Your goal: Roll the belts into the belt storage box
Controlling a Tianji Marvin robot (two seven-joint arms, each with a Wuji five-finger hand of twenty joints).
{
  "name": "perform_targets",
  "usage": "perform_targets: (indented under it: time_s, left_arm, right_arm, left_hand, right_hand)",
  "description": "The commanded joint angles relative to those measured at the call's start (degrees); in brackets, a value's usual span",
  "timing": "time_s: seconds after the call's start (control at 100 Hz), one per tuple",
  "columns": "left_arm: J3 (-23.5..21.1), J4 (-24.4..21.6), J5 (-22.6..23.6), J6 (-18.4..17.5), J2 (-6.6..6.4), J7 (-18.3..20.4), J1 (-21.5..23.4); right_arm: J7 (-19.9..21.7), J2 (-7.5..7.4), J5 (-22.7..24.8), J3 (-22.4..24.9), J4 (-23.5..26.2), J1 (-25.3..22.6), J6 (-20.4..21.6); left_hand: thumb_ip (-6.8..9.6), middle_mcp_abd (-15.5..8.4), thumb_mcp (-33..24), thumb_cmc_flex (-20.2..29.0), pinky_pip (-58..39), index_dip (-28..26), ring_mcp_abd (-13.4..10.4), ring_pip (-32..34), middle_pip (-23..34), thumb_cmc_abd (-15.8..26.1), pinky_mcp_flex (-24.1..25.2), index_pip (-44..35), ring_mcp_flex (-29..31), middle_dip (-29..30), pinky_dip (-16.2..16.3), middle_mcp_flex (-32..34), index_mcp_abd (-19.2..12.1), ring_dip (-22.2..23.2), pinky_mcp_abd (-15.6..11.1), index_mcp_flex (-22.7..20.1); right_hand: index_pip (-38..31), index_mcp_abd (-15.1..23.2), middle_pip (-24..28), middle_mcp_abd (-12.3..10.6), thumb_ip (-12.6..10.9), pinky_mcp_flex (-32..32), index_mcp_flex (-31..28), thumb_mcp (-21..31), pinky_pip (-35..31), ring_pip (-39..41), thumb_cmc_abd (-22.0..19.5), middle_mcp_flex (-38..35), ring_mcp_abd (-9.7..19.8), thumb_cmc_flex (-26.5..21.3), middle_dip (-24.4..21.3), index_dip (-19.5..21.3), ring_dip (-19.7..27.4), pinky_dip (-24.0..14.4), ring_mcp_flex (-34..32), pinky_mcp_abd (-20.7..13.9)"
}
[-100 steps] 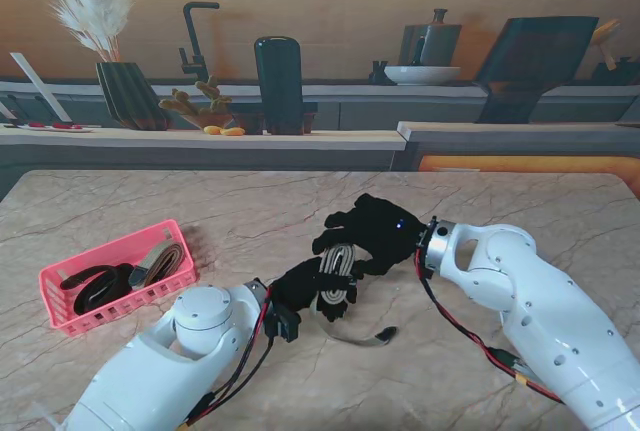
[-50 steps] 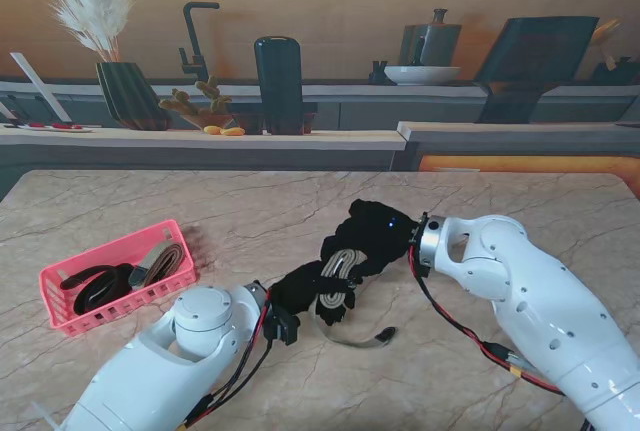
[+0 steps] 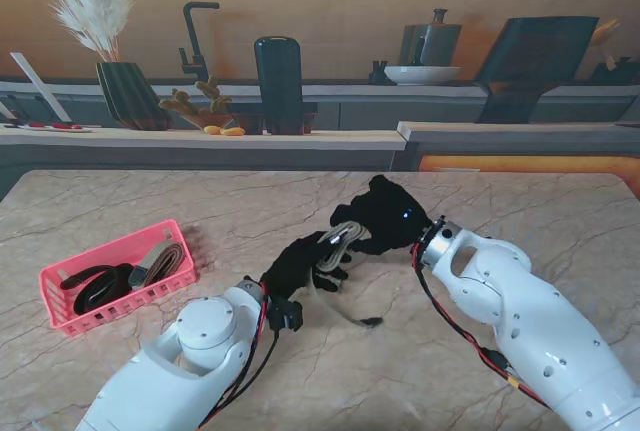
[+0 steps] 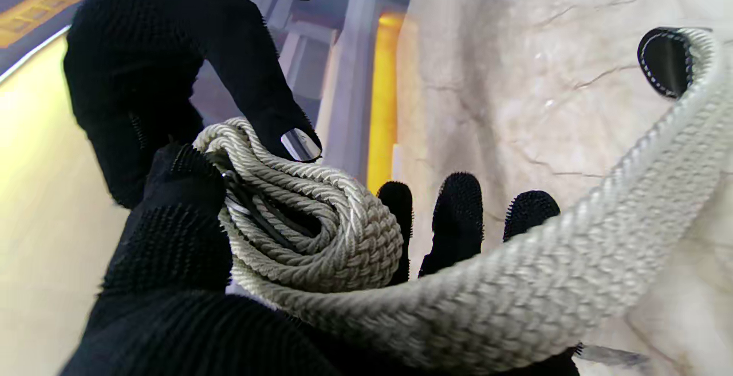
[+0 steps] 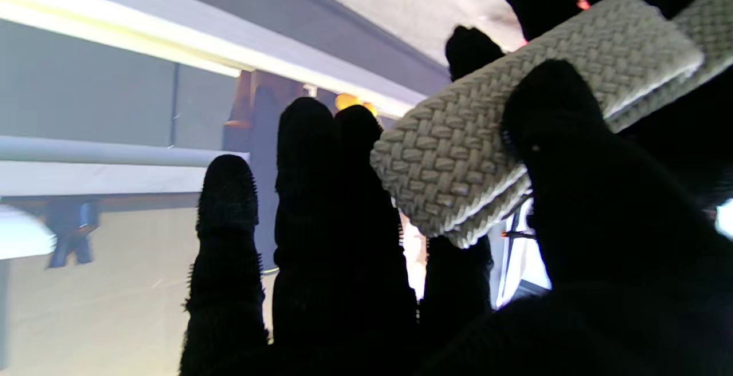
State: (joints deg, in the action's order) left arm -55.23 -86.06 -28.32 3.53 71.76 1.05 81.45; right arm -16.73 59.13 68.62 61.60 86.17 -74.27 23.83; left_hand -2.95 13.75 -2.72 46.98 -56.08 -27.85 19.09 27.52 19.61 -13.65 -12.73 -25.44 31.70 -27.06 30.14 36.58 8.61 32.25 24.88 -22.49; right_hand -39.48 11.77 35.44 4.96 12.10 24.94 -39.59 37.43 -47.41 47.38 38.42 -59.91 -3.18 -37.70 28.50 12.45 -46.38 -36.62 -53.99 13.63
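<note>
Belt being rolled: a pale beige woven fabric belt [image 3: 338, 241], partly wound into a tight coil, is lifted off the beige marble-patterned counter [image 3: 250, 201] near its middle, held between both robot hands.
Coil: in the left wrist view the wound layers of the belt [image 4: 320, 221] sit against the black-gloved thumb and fingers; in the right wrist view the flat braided face of the belt [image 5: 492, 118] shows.
Loose tail: the unrolled end hangs from the coil toward me and ends in a dark tip [image 3: 371, 322] close to the counter; whether it touches I cannot tell.
Left robot hand: the black-gloved left robot hand [image 3: 296, 269] is opening around the coil from the nearer side, thumb on one side and fingertips [image 4: 458, 204] curled up past the other.
Right robot hand: the black-gloved right robot hand [image 3: 385, 217] pinches the farther end of the coil, its thumb [image 5: 550, 113] pressed on the braided face while the other fingers stand fairly straight.
Storage box: a pink slotted plastic basket [image 3: 62, 303] stands well apart on the left part of the counter.
Box contents: a black rolled belt [image 3: 95, 286] and a grey-brown rolled belt [image 3: 160, 261] lie inside it, side by side.
</note>
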Motion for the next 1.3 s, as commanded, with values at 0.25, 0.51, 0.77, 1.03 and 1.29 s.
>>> perform_targets:
  time_s: [0.25,0.51,0.77,1.03,1.29]
  left_arm:
    - [1.1,1.0,2.3,-3.1,1.68,-4.4,0.9]
    - [2.2,1.5,6.5,-4.4,2.54,-9.3,0.7]
    - [3.4,2.5,6.5,-8.5,3.62,-12.6,0.3]
    - [4.4,3.1,6.3,-10.8,4.03,-13.5,0.3]
    - [4.8,3.2,6.0,-10.5,5.24,-17.4,0.4]
  right_arm:
    - [-8.7,2.32,-1.3,0.9,1.1,-2.1,-10.7]
    - [-12.7,3.33,-2.7,1.8,2.7,-3.7,-14.0]
    - [-14.1,4.31,-5.8,-1.1,0.9,-3.4,-15.5]
    - [-14.7,6.11,-11.8,-5.8,-3.1,-1.2,-18.2]
    - [-13.9,7.53,-17.7,-9.4,-5.6,-1.4,-17.5]
  left_hand:
    - [1.66,-3.0,-11.2,-1.9,4.9,3.0,-4.0,-5.4,-3.3,-6.0,0.7,2.3,-3.2,5.0,-4.1,-4.2,-4.5,-3.8,-4.3,3.7]
    - [1.21,-3.5,-16.3,-3.1,8.4,4.1,-5.4,-8.4,-4.9,-6.0,3.6,2.6,-8.4,8.6,-5.7,-9.6,-5.3,-6.7,-7.3,6.7]
    - [0.5,-4.8,-14.3,-7.7,11.4,5.0,-7.5,-10.2,-5.0,-7.7,6.3,2.3,-12.0,9.6,-7.1,-13.6,-6.4,-8.3,-10.1,10.0]
    - [-0.43,-5.1,-17.7,-13.5,13.9,6.5,-8.8,-11.7,-5.4,-9.8,7.3,2.5,-13.1,10.3,-8.4,-15.2,-6.1,-9.6,-11.9,11.8]
    - [-0.65,-5.2,-16.8,-14.6,14.3,7.5,-9.8,-11.9,-5.1,-7.0,8.5,3.5,-14.6,10.3,-8.6,-18.2,-6.8,-9.6,-14.2,14.1]
  right_hand:
    - [-18.6,-2.4,13.0,4.1,-1.0,-0.1,-7.1,8.8,-5.4,7.8,-11.8,2.1,-1.7,-7.9,3.3,8.0,-2.8,0.6,2.9,2.7]
    - [-18.5,-2.8,14.5,4.4,-1.4,-0.5,-6.2,8.2,-7.1,9.1,-12.6,3.0,-1.6,-8.0,3.1,8.9,-2.7,1.3,3.4,2.6]
    - [-18.5,-2.6,14.7,4.2,-1.7,-0.6,-6.0,7.9,-7.7,9.3,-12.9,3.2,-1.5,-8.0,2.9,9.0,-2.5,1.7,3.5,2.6]
    - [-18.6,-2.7,15.1,4.3,-2.1,-0.8,-5.7,7.6,-8.0,9.5,-13.0,3.4,-1.3,-7.9,2.9,9.0,-2.4,1.9,3.5,2.6]
    - [-18.6,-2.3,15.3,4.1,-2.3,-0.8,-6.1,7.5,-8.3,9.7,-12.6,3.0,-1.2,-7.7,2.6,8.7,-2.2,2.2,3.2,2.6]
